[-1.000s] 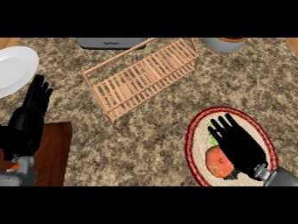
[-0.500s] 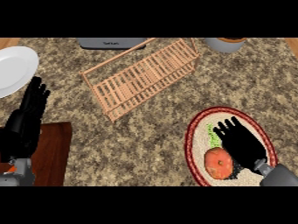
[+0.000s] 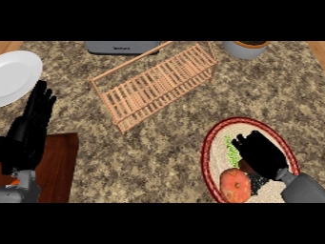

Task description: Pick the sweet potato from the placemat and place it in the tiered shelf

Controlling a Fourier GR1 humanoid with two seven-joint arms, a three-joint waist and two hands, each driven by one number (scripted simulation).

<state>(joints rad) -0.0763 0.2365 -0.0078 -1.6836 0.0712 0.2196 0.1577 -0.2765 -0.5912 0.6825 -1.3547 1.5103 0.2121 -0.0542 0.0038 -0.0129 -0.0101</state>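
Note:
An orange sweet potato [image 3: 235,185] lies on the near part of an oval placemat [image 3: 217,138] with a dark red rim, at the lower right of the head view. My right hand [image 3: 265,155] lies over the placemat just behind and to the right of the potato, fingers bent and curling downward. Its underside seems to touch the potato's upper right side, and no finger curls round it. The wooden slatted tiered shelf [image 3: 157,81] lies tilted on the counter at the upper middle. At the left my left hand [image 3: 33,125] rests open, fingers up.
A white plate [image 3: 6,78] sits at the far left. A grey toaster [image 3: 123,46] and a grey pot [image 3: 248,48] stand along the back edge. A dark wooden board [image 3: 55,164] lies at the lower left, under my left forearm.
My right hand has slid a little over the placemat. The sweet potato now lies slightly nearer the front edge. The left hand stays still.

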